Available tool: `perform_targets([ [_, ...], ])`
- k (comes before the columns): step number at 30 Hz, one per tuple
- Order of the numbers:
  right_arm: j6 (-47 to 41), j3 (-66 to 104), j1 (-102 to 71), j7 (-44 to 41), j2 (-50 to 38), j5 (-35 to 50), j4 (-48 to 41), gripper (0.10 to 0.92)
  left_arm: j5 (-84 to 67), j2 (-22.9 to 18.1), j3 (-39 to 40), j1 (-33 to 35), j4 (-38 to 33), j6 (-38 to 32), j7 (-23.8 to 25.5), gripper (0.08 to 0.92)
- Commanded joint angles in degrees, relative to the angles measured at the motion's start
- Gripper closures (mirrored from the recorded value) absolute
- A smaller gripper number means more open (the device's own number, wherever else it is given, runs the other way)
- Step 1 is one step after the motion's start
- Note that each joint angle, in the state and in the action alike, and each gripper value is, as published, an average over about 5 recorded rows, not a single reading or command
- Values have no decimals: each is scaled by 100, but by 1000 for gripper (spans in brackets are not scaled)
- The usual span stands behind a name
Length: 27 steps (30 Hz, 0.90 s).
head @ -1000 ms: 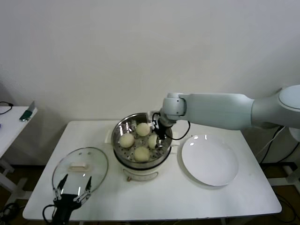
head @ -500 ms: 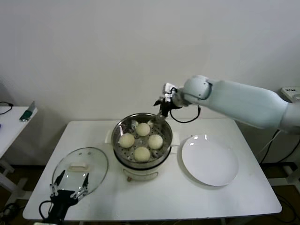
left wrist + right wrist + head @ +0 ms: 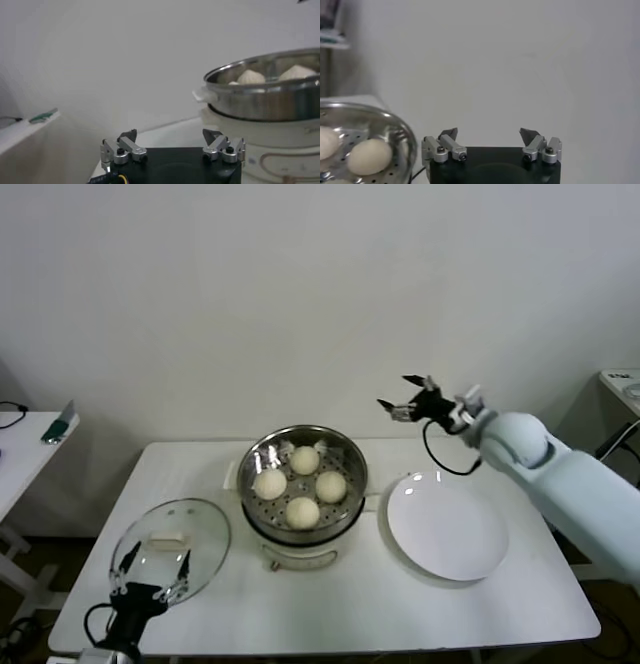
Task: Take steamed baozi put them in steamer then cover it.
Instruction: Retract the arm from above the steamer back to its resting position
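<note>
**A:** Since a second ago our right gripper [image 3: 408,406] has swung up and away from the steamer [image 3: 304,489]; it hangs in the air behind the white plate [image 3: 446,527], fingers spread wide and holding nothing. Our left gripper [image 3: 150,576] has barely shifted: it waits well above the near edge of the bench [image 3: 330,609], fingers open and empty.

**B:** And the buns [image 3: 302,483]?

**A:** All four sit on the perforated tray inside the steamer, well off from our right fingers. They are smooth, domed and cream-white.

**B:** So we turn to the lid [image 3: 171,546].

**A:** We think so. It lies flat on the bench beyond and below our left fingers, rim down: clear glass, metal rim, a cream bar handle [image 3: 166,538] at its centre.

**B:** How will it handle?

**A:** We judge it stiff, fairly heavy for its size, slippery on the glass and breakable if dropped. We would take it by the bar handle, across its narrow width, never by the rim, and lift it level.
</note>
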Motion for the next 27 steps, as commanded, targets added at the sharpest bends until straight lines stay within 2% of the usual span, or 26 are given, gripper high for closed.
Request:
perform_targets([
  [1,1762,4547,-5470,281,836,-1005,598,203,1363,153,-120,-389,290,-141,-414,177],
  [7,2441,4764,-6190,6,1757,-1226,506,203,1759,119,-91,-336,507,-271,-807,177],
  [14,2880,4701,-6544,18,2422,-1611,474,203,4223,332,-118,-399,1213,-527,-2414,177],
  [20,2889,4588,-6562,100,2729,-1784,462,203,6332,651,93,-737,2314,-485,-3410,177],
  [27,2858,4541,-6581,72,2879,-2004,545,203,7379,719,246,-1410,3526,-585,-3623,177],
])
